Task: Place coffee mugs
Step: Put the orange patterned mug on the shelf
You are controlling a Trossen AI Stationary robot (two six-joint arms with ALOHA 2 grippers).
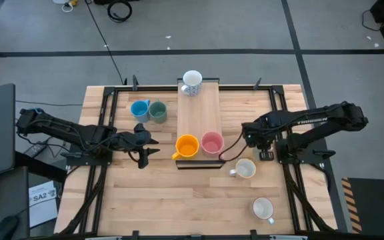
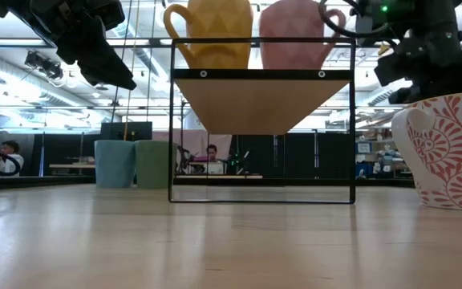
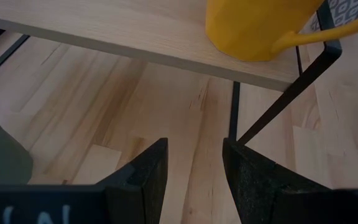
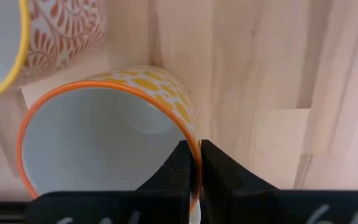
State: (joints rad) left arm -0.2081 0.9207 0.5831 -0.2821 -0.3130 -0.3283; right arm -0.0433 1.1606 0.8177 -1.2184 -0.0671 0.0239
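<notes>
Right claw [image 4: 196, 168]: fingers pinched together on the rim wall of a cream ceramic mug with an orange lip and yellow pattern [image 4: 114, 134], on the table's right half, just off the near right corner of the long pale wooden shelf on a black wire frame [image 1: 199, 110]. Second cream mug, red fern pattern, yellow lip [image 4: 39, 37]: beside it, toward the near edge. On the shelf: round orange mug [image 1: 187, 146] and pink mug [image 1: 212, 143] at the near end, speckled white mug [image 1: 192, 82] at the far end (bare board between). The shelf's long axis runs near to far; it lies to the held mug's left, the right arm nearer. Left claw [image 3: 194, 180]: partly open, empty, left of the shelf. Not discernible: whether the held mug's base is off the table.
</notes>
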